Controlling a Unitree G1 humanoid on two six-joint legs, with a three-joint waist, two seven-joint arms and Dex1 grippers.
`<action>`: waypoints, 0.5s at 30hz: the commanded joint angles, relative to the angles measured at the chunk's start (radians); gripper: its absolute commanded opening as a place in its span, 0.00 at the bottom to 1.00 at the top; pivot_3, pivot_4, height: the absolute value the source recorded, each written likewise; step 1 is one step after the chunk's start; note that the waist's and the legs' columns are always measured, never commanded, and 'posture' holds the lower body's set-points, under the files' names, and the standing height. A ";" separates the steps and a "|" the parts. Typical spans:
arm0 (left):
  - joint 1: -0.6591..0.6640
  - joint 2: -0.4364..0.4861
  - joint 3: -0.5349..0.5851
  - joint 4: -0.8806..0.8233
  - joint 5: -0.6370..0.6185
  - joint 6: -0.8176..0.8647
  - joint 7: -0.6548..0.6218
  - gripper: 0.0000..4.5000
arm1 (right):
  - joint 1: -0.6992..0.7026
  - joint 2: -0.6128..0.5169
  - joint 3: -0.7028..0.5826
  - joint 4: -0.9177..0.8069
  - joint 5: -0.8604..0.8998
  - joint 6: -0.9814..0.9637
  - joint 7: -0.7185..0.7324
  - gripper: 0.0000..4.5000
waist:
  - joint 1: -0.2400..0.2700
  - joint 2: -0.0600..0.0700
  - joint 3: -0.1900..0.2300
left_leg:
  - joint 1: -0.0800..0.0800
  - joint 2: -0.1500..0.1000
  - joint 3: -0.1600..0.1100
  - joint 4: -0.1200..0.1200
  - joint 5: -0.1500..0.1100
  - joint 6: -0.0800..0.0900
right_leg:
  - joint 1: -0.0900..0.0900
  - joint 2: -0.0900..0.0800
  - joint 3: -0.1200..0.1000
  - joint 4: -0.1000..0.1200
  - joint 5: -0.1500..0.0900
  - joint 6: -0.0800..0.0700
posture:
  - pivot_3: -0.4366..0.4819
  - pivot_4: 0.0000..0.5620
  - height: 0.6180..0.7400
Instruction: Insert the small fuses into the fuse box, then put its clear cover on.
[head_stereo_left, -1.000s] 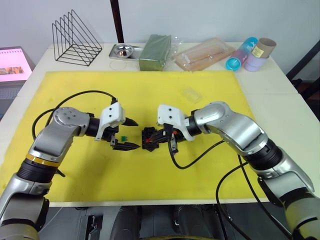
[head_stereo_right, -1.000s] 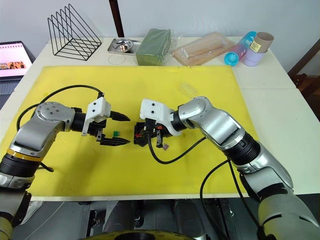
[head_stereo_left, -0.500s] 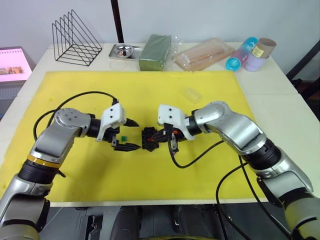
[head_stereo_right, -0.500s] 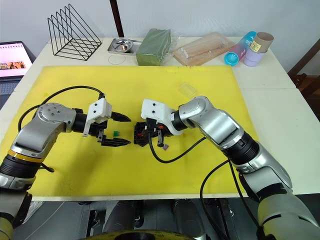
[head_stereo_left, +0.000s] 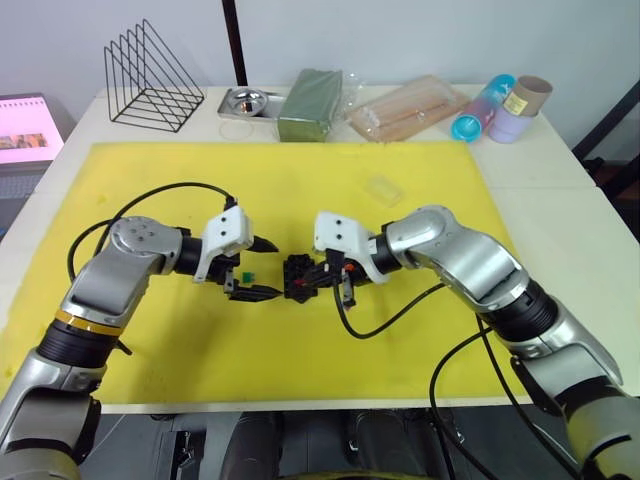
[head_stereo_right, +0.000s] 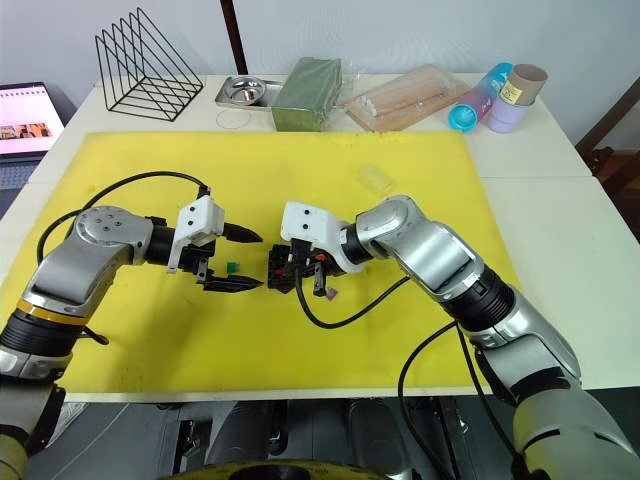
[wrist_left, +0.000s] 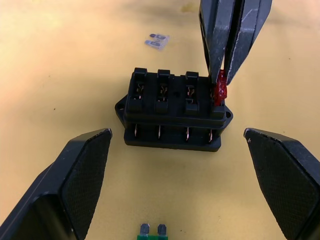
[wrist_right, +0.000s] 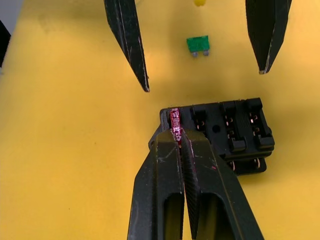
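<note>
Little had moved: the right tool (wrist_right: 179, 137) still pinched the red fuse (wrist_left: 220, 93) at the fuse box (wrist_left: 172, 110); the left tool (head_stereo_left: 262, 268) stayed spread.

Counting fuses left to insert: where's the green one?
The green fuse lies loose on the yellow mat, between the open left gripper's fingers, just short of the fuse box.

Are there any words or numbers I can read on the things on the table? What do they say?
None can be read.
Cardboard tube: it has a yellowish label, but the print is too small to read.
Screen at the table's left edge: it shows pictures and lines of text, too blurred to read.
Fuse box, red fuse, green fuse: no markings visible.
</note>
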 joint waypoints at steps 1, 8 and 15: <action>-0.001 -0.002 0.008 -0.030 -0.002 0.000 0.004 0.99 | -0.003 0.004 0.002 -0.006 -0.016 -0.017 0.008 0.00 | 0.000 0.000 0.000 | 0.000 0.000 0.000 0.000 0.000 0.000 | 0.000 0.000 0.000 0.000 0.000 0.000 | 0.48 0.27 1.00; 0.001 -0.006 0.007 -0.032 -0.001 -0.001 0.009 0.99 | -0.006 0.010 0.038 0.018 -0.057 -0.022 0.010 0.00 | 0.000 0.000 0.000 | 0.000 0.000 0.000 0.000 0.000 0.000 | 0.000 0.000 0.000 0.000 0.000 0.000 | 0.48 0.27 1.00; 0.004 -0.009 0.007 -0.034 0.000 0.001 0.015 0.99 | -0.019 0.016 0.073 0.062 -0.106 -0.028 0.008 0.00 | -0.001 0.000 0.000 | 0.002 0.000 0.000 0.000 0.000 0.000 | 0.001 0.000 0.000 0.001 0.000 0.000 | 0.48 0.27 1.00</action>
